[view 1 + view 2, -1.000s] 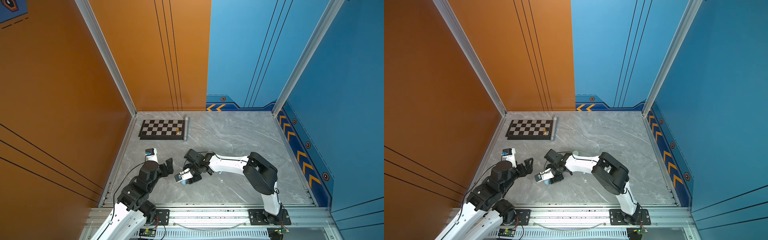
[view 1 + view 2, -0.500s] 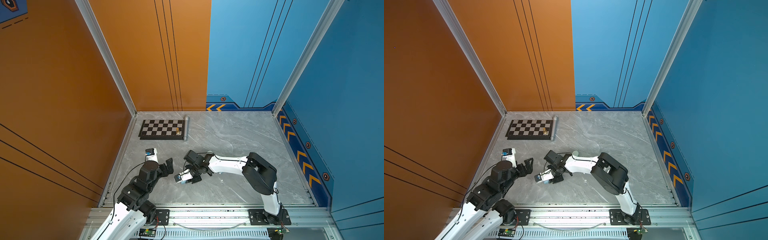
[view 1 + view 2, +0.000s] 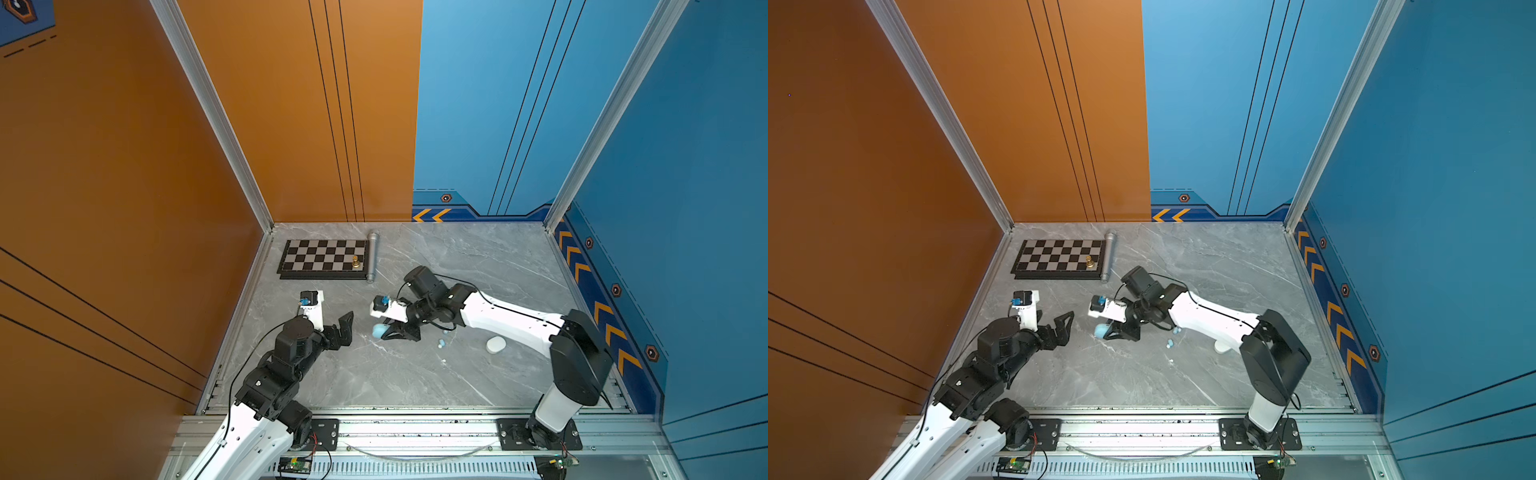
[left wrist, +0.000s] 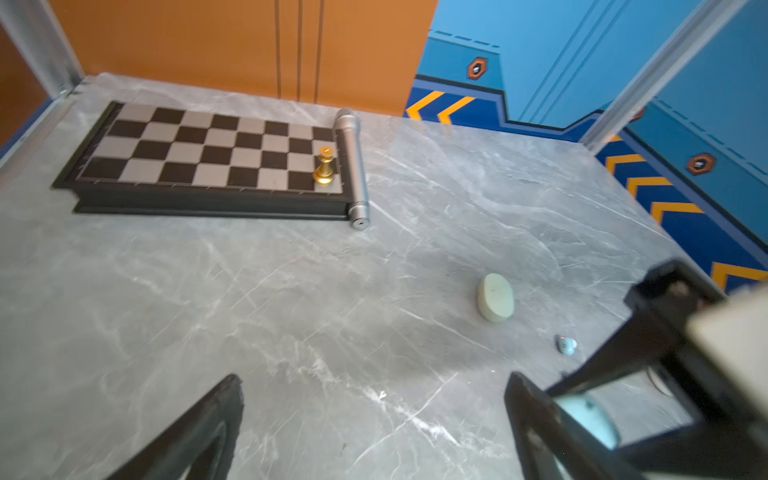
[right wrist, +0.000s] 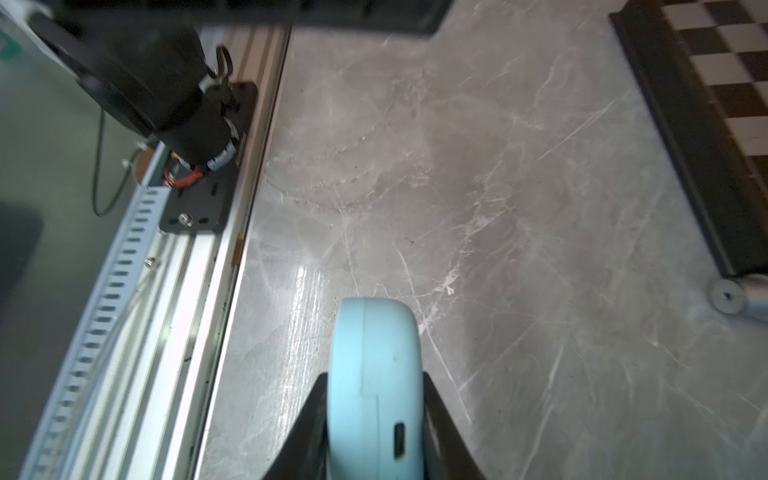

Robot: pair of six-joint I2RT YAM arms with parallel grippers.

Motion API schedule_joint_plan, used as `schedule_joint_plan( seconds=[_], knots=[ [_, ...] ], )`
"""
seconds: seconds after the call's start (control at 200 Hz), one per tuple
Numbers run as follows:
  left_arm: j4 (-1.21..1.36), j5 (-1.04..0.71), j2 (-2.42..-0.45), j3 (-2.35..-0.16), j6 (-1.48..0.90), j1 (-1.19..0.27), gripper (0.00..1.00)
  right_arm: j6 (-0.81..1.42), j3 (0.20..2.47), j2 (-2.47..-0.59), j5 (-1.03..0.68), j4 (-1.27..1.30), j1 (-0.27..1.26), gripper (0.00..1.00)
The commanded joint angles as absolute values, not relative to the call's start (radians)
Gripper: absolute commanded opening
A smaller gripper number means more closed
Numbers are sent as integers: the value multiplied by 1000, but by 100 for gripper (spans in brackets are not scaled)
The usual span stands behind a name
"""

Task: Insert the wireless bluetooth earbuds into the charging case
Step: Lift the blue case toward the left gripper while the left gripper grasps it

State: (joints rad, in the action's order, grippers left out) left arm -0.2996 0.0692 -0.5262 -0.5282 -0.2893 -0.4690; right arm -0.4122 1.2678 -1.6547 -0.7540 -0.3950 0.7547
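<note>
Right pincer [image 3: 395, 332] clamped on blue case [image 3: 379, 331], lid seam exposed, likely for opening. Left pincer [image 3: 341, 329] spread wide, empty. Blue earbuds [image 3: 441, 343] loose mid-worktop [image 3: 415, 386].

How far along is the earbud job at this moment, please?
Done: nothing yet; blue earbuds lie loose on the table. In hand: the right end effector is shut on the blue case, whose lid looks closed; the left end effector is open and empty. Left: opening the case and seating the earbuds.
</note>
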Motion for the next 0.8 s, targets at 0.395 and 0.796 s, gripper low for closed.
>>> schedule_joint_plan(
  seconds=[0.395, 0.796],
  knots=[
    [-45, -838, -941, -784, -86, -477, 96, -150, 1196, -1439, -1197, -575, 522, 22],
    [-7, -950, -1039, -834, -201, -539, 75, -225, 1230, -1423, -1158, -599, 544, 21]
  ],
)
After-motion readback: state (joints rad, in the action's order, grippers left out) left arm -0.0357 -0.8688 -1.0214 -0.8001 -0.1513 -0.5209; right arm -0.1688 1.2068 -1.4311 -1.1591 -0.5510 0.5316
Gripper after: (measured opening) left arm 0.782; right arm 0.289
